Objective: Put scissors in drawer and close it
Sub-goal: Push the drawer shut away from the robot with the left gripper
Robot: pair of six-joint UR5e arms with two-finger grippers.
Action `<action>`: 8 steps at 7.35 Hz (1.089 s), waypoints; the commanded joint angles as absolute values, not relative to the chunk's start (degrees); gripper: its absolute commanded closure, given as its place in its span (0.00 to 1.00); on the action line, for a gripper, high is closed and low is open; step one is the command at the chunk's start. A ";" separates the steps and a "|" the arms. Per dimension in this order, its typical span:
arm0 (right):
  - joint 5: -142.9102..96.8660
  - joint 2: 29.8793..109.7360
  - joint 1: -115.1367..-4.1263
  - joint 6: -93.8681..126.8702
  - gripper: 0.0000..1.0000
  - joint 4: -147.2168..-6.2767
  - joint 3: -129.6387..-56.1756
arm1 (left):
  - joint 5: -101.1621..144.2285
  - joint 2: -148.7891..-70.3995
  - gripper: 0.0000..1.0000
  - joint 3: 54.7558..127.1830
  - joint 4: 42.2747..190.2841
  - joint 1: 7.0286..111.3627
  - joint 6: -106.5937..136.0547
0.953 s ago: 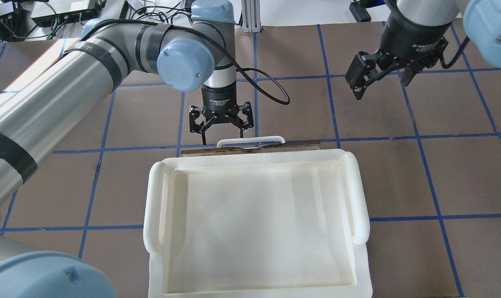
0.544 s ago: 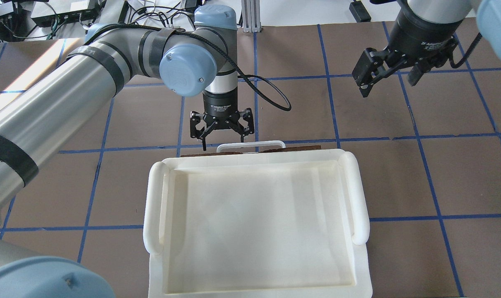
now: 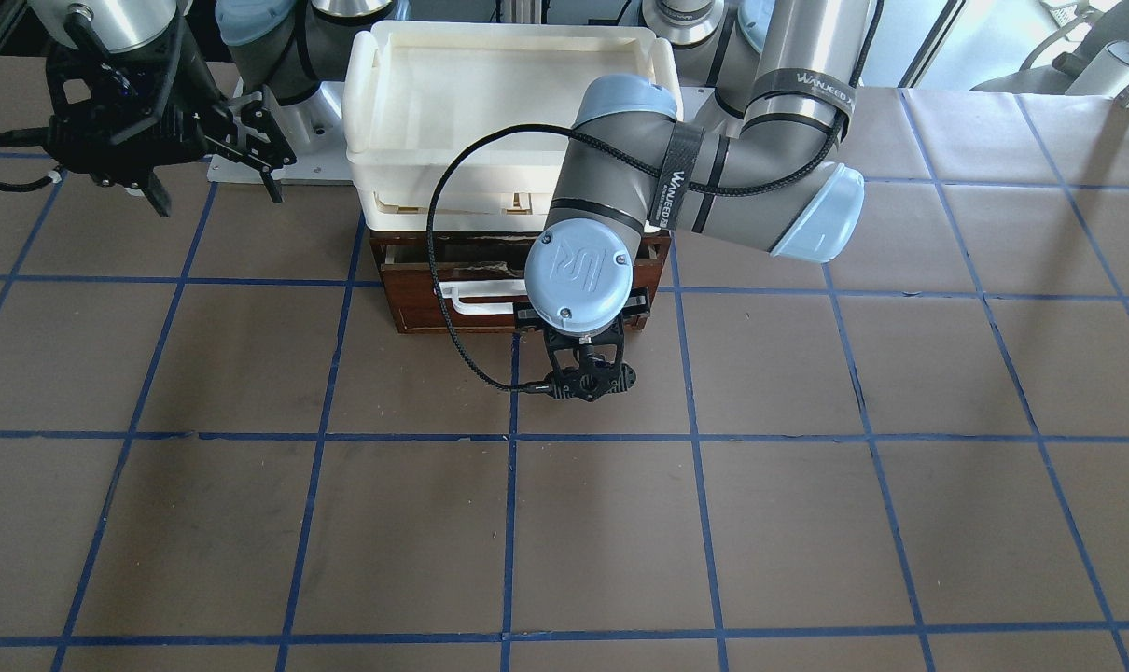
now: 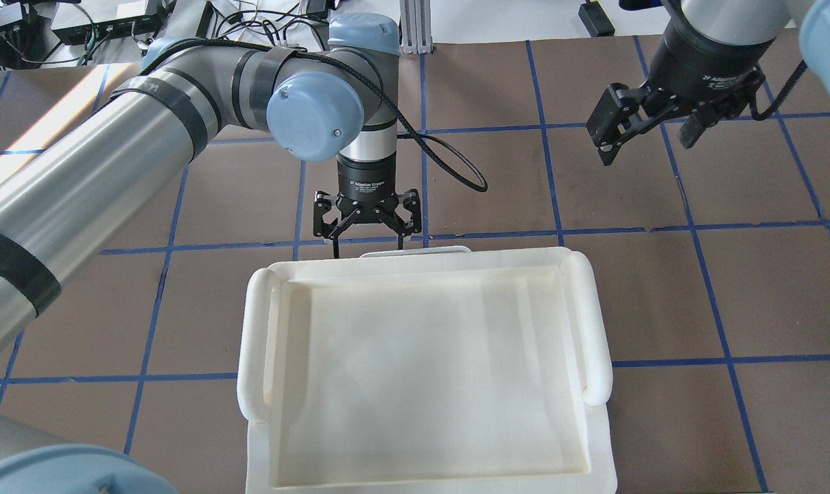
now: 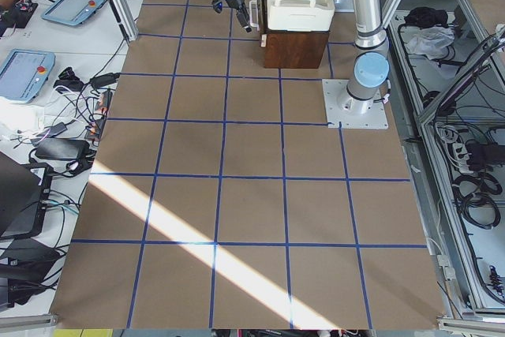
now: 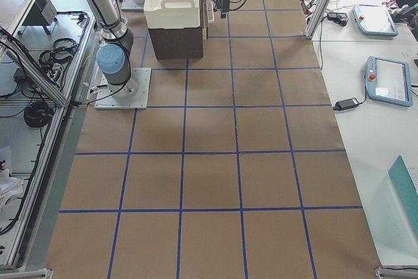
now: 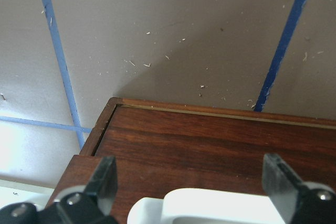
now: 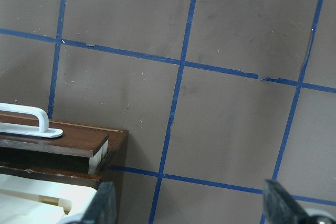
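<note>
The drawer (image 3: 434, 308) has a dark reddish-brown front and a white loop handle (image 3: 476, 297); it sits pushed almost fully into its wooden cabinet. From overhead only the handle (image 4: 415, 250) shows past the tray. My left gripper (image 4: 368, 245) is open and empty, pointing down right at the drawer front. In the left wrist view its fingers (image 7: 102, 182) stand either side of the handle (image 7: 210, 208). My right gripper (image 4: 645, 147) is open and empty, raised off to the side. The drawer also shows in the right wrist view (image 8: 63, 141). The scissors are hidden.
A large white plastic tray (image 4: 254, 343) sits on top of the cabinet and covers it from above. The brown table has a blue tape grid (image 4: 549, 178). The left arm's black cable (image 3: 452, 308) loops in front of the drawer.
My left gripper has moved towards the robot's side with the drawer front, which has slid in under the tray's edge; only the handle still shows. The right gripper has shifted slightly away.
</note>
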State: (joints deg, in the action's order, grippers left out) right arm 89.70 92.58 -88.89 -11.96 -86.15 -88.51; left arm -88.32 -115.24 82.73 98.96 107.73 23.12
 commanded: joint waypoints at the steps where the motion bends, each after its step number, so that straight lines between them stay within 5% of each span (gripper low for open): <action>1: 89.65 92.64 -88.86 -11.95 0.00 -86.31 -88.86 | -88.33 -115.49 0.00 82.79 99.58 107.84 23.20; 8: 89.47 92.55 -88.94 -11.95 0.00 -86.31 -88.86 | -88.42 -115.22 0.00 82.79 101.16 109.07 23.03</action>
